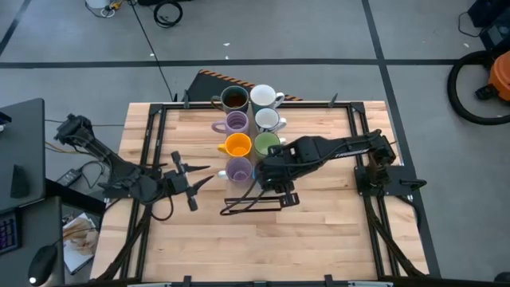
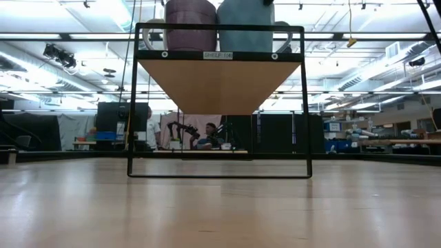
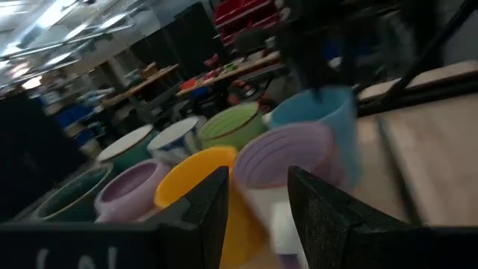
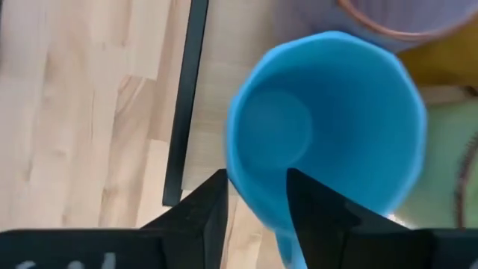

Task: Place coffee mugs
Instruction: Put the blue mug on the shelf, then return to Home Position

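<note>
Eight mugs stand in two rows on a black wire shelf [image 2: 219,55]: dark brown [image 1: 233,98], white [image 1: 263,96], lilac [image 1: 237,121], white [image 1: 268,119], orange [image 1: 237,145], green [image 1: 268,143], lilac [image 1: 238,168] and blue [image 4: 328,112]. The blue mug [image 2: 246,24] stands upright on the shelf's near end beside the lilac one [image 2: 189,24]. My right gripper [image 1: 271,171] is above it, pointing down and open, and hides it in the high view. My left gripper [image 1: 209,177] is open and empty, left of the shelf, pointing at the near lilac mug [image 3: 287,153]. My right gripper [image 4: 254,172] comes at the blue mug from above. One finger [image 4: 310,202] is inside the mug and the other [image 4: 205,209] outside, on either side of the wall [image 4: 250,198] by the handle [image 4: 287,250]. A gap shows between them. I cannot tell whether they touch it.
The shelf's near legs [image 1: 247,209] reach out over the wood toward the near edge. Black rails [image 1: 151,159] run along the table's sides. Bare wood [image 1: 263,247] lies at the near side. A seated person [image 2: 207,138] shows far off in the room.
</note>
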